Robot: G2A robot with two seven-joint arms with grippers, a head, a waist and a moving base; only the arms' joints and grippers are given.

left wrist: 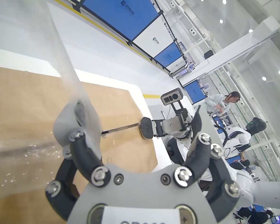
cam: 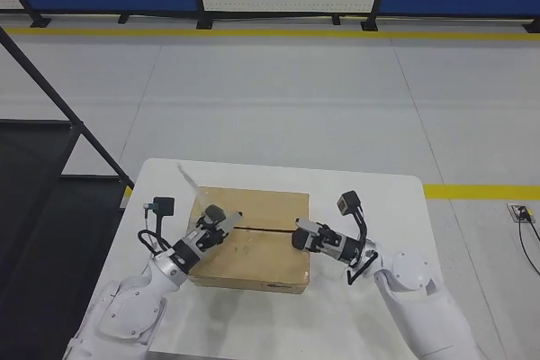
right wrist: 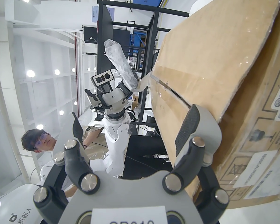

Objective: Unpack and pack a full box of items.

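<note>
**Opening stage of unpacking, read from the robot's left to its right.** The white table [cam: 378,207] carries one brown cardboard box [cam: 252,261] at its centre, with both top flaps lying flat and shut. Nothing has been taken out, so the unpacking proper and all of the repacking appear to remain.

A strip of clear tape [cam: 191,184], thin, glossy and crinkled, rises at a slant from the box's left end. It looks partly peeled. Its lower end clings to one finger [left wrist: 70,122] of the left gripper [cam: 218,216], whose jaws stand apart over the box top, so the strip seems held by its own stickiness and not by a pinch.

The centre seam [cam: 261,231] runs across the lid as a narrow dark slit. A sheen of film lies on the cardboard near the left gripper.

The cardboard is matt and stiff, with a ragged edge on the flap. A white paper label [right wrist: 259,171] is stuck to its printed side.

The right gripper [cam: 299,239] sits at the seam's right end with its jaws spread wide and nothing between them. One ribbed dark pad [right wrist: 187,127] rests close against the flap edge.
</note>
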